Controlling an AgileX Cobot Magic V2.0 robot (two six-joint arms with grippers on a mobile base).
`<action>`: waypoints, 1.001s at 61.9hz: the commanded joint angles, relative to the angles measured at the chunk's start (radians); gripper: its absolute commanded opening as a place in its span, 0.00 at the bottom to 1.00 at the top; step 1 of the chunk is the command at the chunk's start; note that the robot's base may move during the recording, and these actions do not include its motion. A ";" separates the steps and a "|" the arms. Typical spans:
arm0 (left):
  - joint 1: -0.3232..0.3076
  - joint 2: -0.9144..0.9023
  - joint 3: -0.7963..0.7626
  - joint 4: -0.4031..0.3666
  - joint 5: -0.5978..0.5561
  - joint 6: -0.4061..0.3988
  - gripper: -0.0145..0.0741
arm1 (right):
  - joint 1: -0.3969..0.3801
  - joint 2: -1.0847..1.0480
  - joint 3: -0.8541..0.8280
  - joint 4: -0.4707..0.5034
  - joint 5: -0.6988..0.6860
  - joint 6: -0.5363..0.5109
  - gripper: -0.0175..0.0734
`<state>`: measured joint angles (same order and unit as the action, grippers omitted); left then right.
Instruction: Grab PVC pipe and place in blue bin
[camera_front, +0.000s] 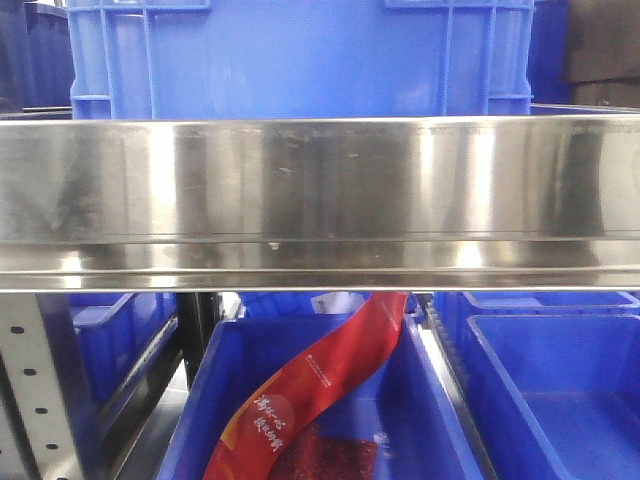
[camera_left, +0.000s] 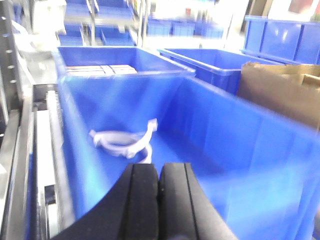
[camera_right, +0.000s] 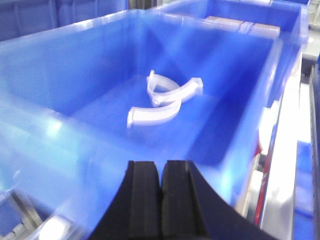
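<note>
Front view: steel shelf rail (camera_front: 320, 200) blocks blue bins (camera_front: 300, 55).

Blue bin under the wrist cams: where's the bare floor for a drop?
In the blue bin, the white curved clips crowd mid-floor. In the right wrist view, bare floor lies between clips and the near wall, and toward the right wall. Both tools, left and right, are shut above the near rim.

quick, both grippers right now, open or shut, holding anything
Left gripper: shut, nothing between the fingers.
Right gripper: shut, nothing between the fingers.
</note>
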<state>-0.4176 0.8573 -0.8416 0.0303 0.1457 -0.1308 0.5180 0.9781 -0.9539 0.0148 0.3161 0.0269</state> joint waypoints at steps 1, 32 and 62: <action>0.005 -0.102 0.116 0.000 -0.117 0.000 0.04 | -0.010 -0.113 0.101 -0.002 -0.143 0.014 0.01; 0.098 -0.508 0.391 0.000 -0.128 0.000 0.04 | -0.100 -0.511 0.372 -0.002 -0.152 0.014 0.01; 0.098 -0.527 0.391 0.000 -0.146 0.000 0.04 | -0.100 -0.528 0.372 -0.002 -0.166 0.014 0.01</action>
<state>-0.3248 0.3343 -0.4538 0.0303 0.0215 -0.1308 0.4224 0.4553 -0.5852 0.0148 0.1779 0.0388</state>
